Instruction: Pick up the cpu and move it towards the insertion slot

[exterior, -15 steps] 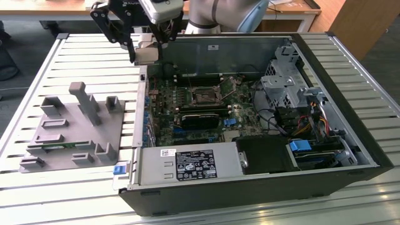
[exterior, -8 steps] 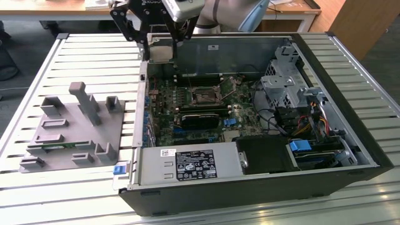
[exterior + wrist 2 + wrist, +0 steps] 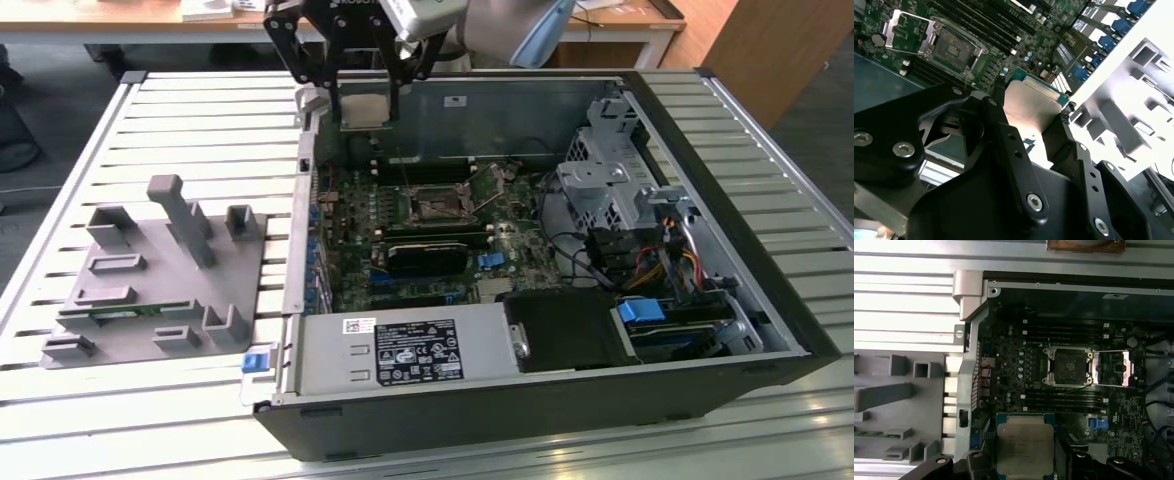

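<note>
Currently the gripper (image 3: 367, 85) hangs over the far rim of the open computer case (image 3: 747, 300), its fingers (image 3: 1009, 145) closed narrowly on the cpu (image 3: 366, 104), which it carries flat, clear of the board. In the exterior view the insertion slot (image 3: 437, 207) lies toward 5 o'clock from the chip, well apart and lower; its frame stands open, as the first wrist view (image 3: 1069, 367) confirms. Judged risks: the grip bears only on thin edges, so a jolt could let the cpu (image 3: 1025, 445) slip or twist onto the motherboard (image 3: 400, 250); a tilted approach could strike the raised frame. Hidden: the finger contact itself, behind the black linkage, and the chip's underside. The grey fixture (image 3: 147, 290) sits outside the case, toward 8 o'clock.
</note>
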`<control>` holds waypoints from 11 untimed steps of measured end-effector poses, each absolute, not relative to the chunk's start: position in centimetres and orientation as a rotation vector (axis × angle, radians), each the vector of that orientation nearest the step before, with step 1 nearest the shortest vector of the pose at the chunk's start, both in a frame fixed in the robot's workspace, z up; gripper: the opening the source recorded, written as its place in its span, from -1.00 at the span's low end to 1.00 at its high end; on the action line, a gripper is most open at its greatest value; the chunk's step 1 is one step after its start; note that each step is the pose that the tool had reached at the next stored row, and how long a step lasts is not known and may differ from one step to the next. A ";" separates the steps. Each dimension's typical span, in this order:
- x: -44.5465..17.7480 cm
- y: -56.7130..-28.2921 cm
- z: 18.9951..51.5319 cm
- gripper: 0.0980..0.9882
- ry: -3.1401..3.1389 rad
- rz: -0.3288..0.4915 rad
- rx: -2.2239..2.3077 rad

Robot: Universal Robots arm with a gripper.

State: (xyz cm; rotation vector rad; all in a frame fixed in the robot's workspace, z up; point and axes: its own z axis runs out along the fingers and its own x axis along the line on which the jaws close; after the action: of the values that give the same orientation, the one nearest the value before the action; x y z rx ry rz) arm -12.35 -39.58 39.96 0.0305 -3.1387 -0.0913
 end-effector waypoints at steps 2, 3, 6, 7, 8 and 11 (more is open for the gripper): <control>-11.9 -39.3 39.9 0.00 -3.139 -0.091 0.030; -11.6 -39.2 39.9 0.00 -3.139 -0.091 0.030; -11.0 -38.8 39.9 0.00 -3.139 -0.091 0.030; -10.8 -38.7 39.9 0.00 -3.139 -0.091 0.030; -10.6 -38.5 39.9 0.00 -3.139 -0.091 0.030; -10.1 -38.0 39.9 0.00 -3.139 -0.091 0.030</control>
State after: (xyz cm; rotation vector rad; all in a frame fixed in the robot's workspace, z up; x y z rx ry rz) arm -10.12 -38.04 39.85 0.0304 -3.1386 -0.0912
